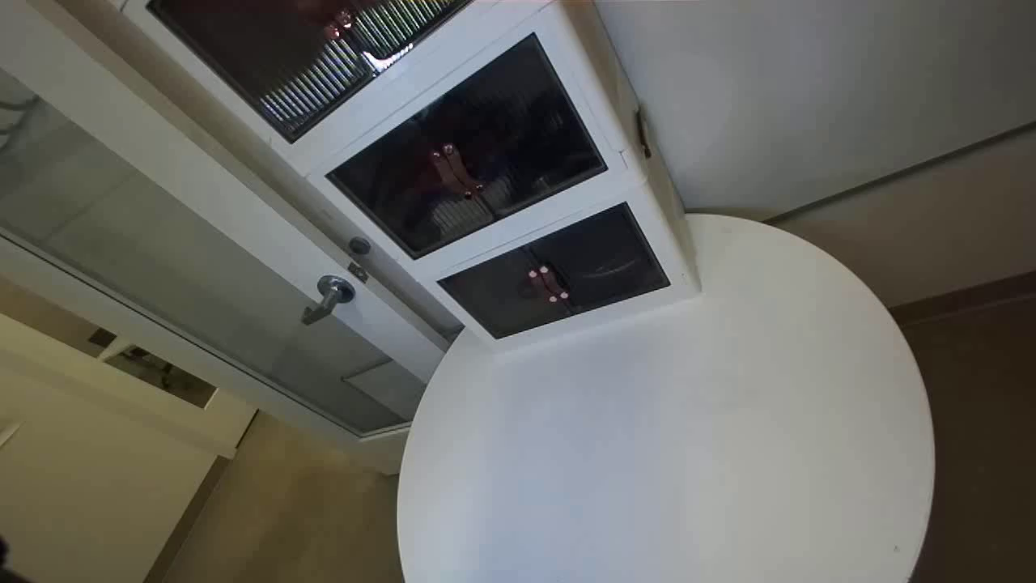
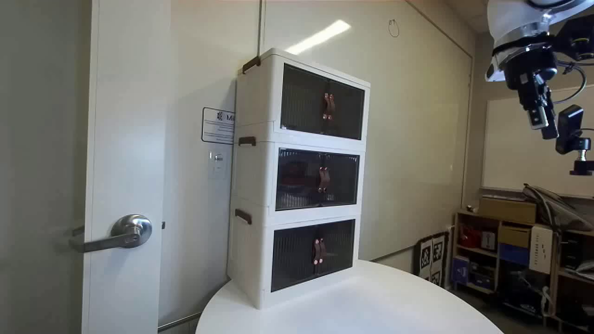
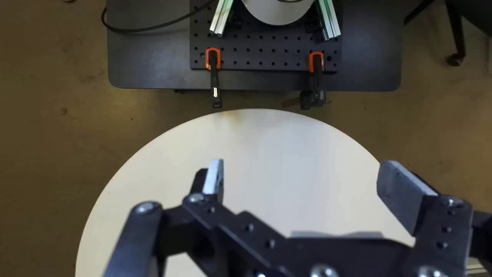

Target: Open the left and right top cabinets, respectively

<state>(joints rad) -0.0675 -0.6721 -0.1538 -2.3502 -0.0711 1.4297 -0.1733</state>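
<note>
Your gripper [image 3: 301, 181] stands spread wide, fingers [image 3: 399, 196] facing each other above the round white table [image 3: 276, 154]. On that table, in both exterior views, you see the white three-tier unit [image 2: 254, 176], well apart from the gripper; its left top cabinet [image 2: 302, 99] and right top cabinet [image 2: 349, 110] are closed, brown handles [image 2: 330, 106] side by side.

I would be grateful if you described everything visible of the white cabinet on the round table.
The white cabinet stands upright on the round table, its back hidden. It looks like plastic, built of three stacked tiers. Each tier carries a pair of dark, glossy doors with fine ribs showing in places; all, including the top doors, look shut. Brown strap handles with coppery studs sit where each pair meets, and brown grips show on its sides. The gripper hangs open, apart from it.
</note>
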